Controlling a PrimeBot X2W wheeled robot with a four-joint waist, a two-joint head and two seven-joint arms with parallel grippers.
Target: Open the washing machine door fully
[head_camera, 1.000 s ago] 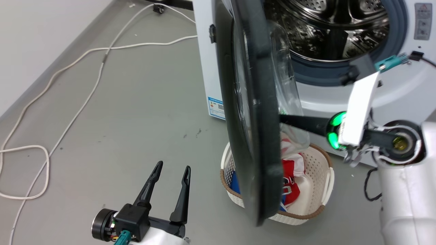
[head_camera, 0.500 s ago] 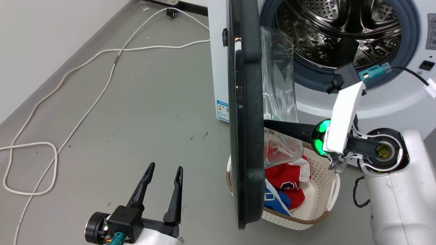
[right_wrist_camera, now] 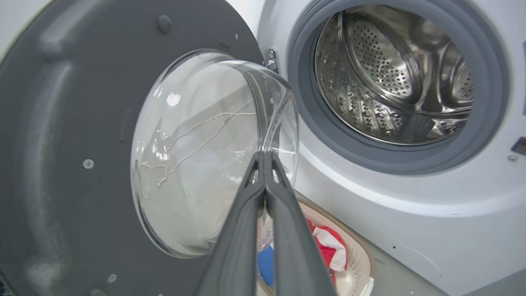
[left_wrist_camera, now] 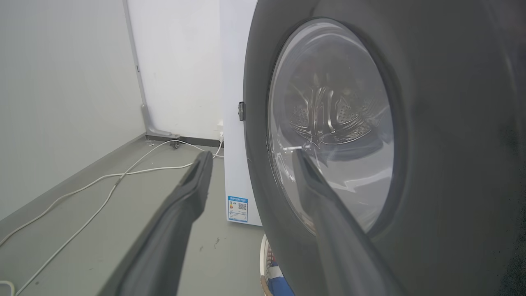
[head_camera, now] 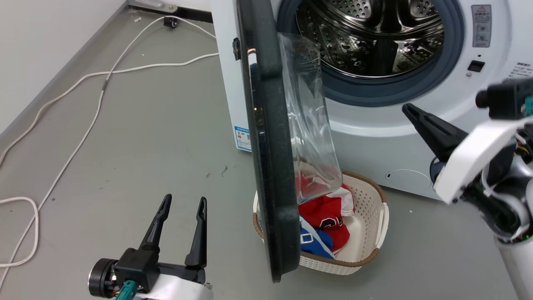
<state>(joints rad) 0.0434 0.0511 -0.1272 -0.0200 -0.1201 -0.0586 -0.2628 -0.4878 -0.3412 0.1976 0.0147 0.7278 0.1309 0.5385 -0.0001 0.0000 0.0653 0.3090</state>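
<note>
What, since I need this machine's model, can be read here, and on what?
No text can be quoted.
Blue label low on the washing machine: QR code, print too small.
Grey sticker on its front: red warning triangle, print too small.
Small print right of it: blurred.

Right gripper [right_wrist_camera: 265, 156], fingers together, before open washing machine door [right_wrist_camera: 70, 123], steel drum [right_wrist_camera: 390, 74] beyond.
</note>
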